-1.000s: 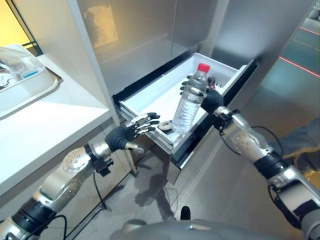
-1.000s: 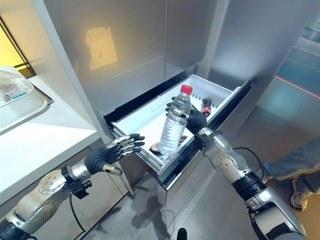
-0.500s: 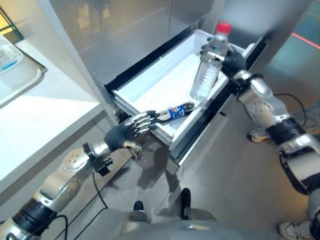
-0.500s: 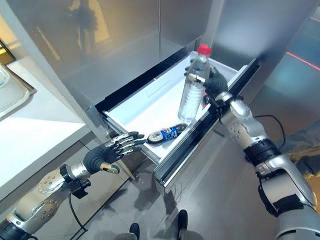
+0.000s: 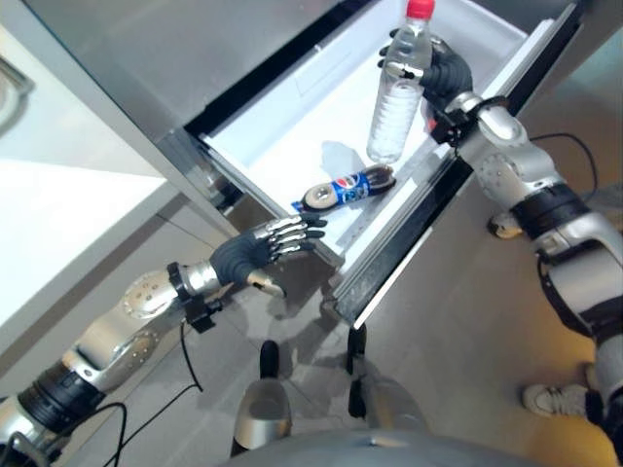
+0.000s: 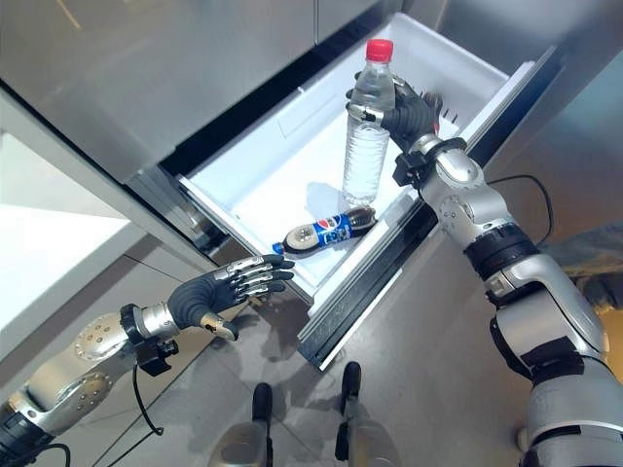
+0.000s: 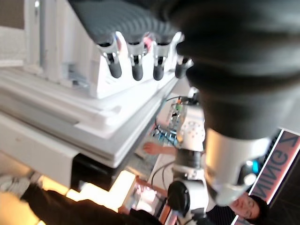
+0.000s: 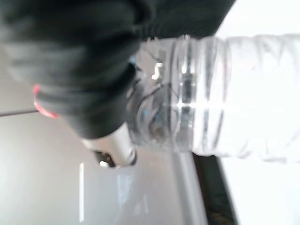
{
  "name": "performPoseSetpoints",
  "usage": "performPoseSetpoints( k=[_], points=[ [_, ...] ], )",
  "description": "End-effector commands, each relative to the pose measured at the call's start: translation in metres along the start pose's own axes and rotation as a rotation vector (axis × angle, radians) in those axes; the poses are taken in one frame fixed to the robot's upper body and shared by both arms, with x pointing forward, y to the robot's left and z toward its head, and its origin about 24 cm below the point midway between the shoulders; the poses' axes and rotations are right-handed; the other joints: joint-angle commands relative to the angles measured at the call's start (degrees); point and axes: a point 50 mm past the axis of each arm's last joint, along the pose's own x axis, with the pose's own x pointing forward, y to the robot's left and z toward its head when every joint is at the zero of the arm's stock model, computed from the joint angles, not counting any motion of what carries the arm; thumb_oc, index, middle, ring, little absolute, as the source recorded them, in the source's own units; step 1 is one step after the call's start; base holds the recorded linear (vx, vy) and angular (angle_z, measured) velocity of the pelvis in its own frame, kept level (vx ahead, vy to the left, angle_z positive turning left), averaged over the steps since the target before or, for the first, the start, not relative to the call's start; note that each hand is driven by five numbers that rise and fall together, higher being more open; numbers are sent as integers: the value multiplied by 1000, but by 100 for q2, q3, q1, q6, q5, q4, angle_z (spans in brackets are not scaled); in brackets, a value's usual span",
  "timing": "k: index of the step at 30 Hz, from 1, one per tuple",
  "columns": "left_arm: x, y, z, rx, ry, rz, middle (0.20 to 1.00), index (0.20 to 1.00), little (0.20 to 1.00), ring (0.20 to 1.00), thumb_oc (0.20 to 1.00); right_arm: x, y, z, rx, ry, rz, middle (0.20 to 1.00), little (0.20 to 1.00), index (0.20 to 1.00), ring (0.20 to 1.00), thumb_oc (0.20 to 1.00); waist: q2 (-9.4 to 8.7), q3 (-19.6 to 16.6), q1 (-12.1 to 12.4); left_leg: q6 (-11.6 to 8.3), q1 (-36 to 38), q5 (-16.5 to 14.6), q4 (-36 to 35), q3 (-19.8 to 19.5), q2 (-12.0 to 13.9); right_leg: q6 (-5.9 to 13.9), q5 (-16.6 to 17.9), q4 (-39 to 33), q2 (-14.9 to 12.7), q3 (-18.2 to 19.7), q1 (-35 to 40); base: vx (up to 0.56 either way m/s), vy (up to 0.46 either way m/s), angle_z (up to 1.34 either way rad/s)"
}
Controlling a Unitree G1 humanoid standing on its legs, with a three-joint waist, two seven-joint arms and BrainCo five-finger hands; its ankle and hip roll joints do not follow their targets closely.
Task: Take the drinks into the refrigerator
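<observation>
The water bottle [image 8: 220, 93] (blurred) hides the right hand's fingers [image 8: 115, 150].

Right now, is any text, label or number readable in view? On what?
Small bottle lying in the drawer: blue label, print too small to read.
Water bottle in the right hand: no readable text.
Sign in the left wrist view: letters cut off and turned, no whole word readable.

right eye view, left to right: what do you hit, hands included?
Left hand, open below the drawer's near corner → cola bottle lying in the drawer → water bottle upright → right hand gripping it from behind.
</observation>
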Motion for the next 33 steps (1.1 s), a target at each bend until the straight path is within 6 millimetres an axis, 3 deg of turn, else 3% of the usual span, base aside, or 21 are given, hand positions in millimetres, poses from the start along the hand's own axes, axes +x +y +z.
performPoseSetpoints(
  k=[1,9,13,33],
  points=[
    [5,-19,19,16,-101,-100,1000,1000,1000,1000,1000,22,20,94,-131,-300,97,200,200,200,200,200,19,-20,142,473,-295,-8,234,-244,-237,418,-786,1288,-28,-333,-128,-13,1,-5],
    [6,-23,27,75,-115,-131,1000,1000,1000,1000,1000,12,9,68,-463,-114,150,200,200,200,200,200,-15,254,188,461,-554,-24,400,-303,-252,427,-756,1326,-32,-352,-301,-8,-2,-1],
    [6,-23,30,98,-132,-131,1000,1000,1000,1000,1000,4,1,62,-517,-86,151,200,200,200,200,200,5,368,229,470,-682,-33,473,-342,-251,444,-756,1410,-48,-355,-423,-23,-3,3],
    [3,-27,33,131,-151,-116,1000,1000,1000,1000,1000,-6,18,31,-809,18,323,200,200,200,200,200,61,713,309,424,-819,154,292,-467,-256,406,-699,1178,-48,-488,-461,-31,-12,3]
  ],
)
